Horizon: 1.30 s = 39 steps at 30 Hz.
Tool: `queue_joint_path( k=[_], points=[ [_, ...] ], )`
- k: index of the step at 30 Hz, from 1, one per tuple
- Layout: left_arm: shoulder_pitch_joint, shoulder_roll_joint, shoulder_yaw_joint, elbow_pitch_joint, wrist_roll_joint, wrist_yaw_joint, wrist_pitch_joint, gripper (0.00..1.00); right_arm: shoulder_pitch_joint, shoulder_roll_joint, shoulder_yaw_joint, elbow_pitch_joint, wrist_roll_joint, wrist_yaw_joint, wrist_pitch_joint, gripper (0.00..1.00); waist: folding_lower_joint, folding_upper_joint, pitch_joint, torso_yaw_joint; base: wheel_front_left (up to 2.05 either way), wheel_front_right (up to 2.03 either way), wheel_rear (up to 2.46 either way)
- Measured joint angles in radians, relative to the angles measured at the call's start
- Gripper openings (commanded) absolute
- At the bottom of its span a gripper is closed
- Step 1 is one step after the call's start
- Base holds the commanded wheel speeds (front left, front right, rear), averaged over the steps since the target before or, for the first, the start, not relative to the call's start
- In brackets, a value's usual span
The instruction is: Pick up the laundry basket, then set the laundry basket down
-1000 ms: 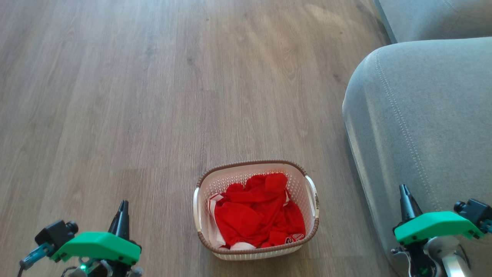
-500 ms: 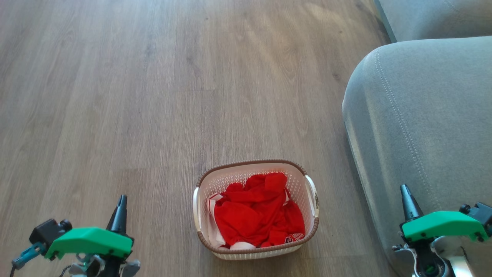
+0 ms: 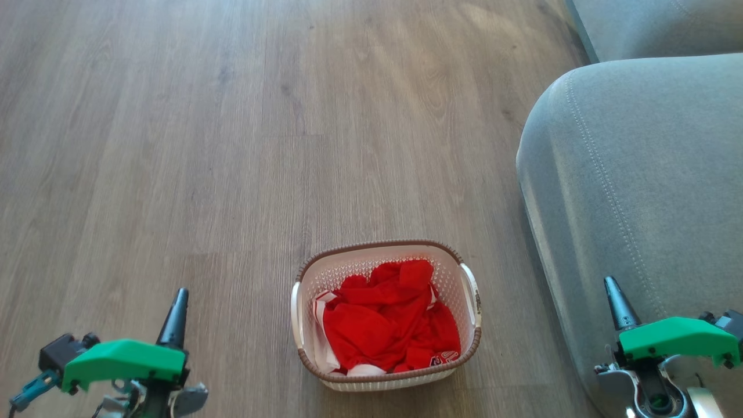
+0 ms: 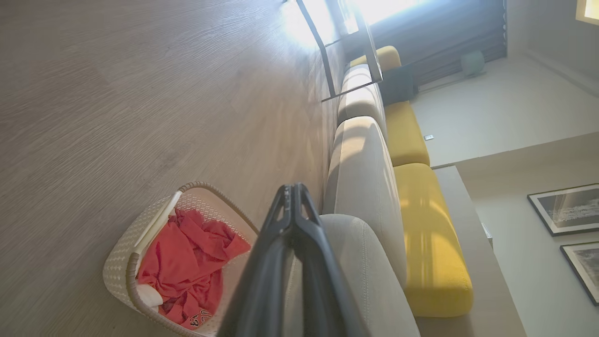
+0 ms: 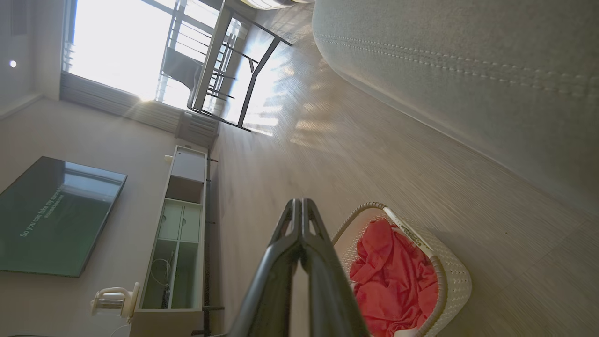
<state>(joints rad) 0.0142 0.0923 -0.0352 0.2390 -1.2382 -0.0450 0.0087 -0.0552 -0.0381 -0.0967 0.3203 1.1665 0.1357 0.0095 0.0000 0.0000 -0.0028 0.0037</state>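
The laundry basket (image 3: 383,251), white perforated plastic with a brown rim and white side handles, stands on the wood floor with red clothing (image 3: 386,319) inside. It also appears in the left wrist view as the laundry basket (image 4: 119,262) and in the right wrist view as the laundry basket (image 5: 451,271). My left gripper (image 3: 179,293) is shut and empty, well to the left of the basket. My right gripper (image 3: 610,284) is shut and empty, to the basket's right, in front of the sofa. Both pairs of fingers meet at their tips: left gripper (image 4: 292,187), right gripper (image 5: 299,202).
A grey sofa (image 3: 638,174) fills the right side, close to the basket. Yellow cushions (image 4: 430,234) lie on it farther along. A table frame (image 5: 234,93), a shelf unit (image 5: 178,224) and a wall screen (image 5: 51,215) stand across the room. Open wood floor (image 3: 203,145) stretches ahead and left.
Both grippers have stayed nearly in place. The basket has not moved.
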Motion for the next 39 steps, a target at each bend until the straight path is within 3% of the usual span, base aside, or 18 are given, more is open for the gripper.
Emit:
queue_joint_path(
  k=[39],
  points=[
    [-0.066,-0.039,0.105,0.035,-0.375,-0.079,0.089,0.0,-0.001,0.0,-0.033,-0.035,0.436,-0.003,0.096,0.0,0.0,0.0,0.006,-0.004,0.0,0.0,0.0]
  ],
)
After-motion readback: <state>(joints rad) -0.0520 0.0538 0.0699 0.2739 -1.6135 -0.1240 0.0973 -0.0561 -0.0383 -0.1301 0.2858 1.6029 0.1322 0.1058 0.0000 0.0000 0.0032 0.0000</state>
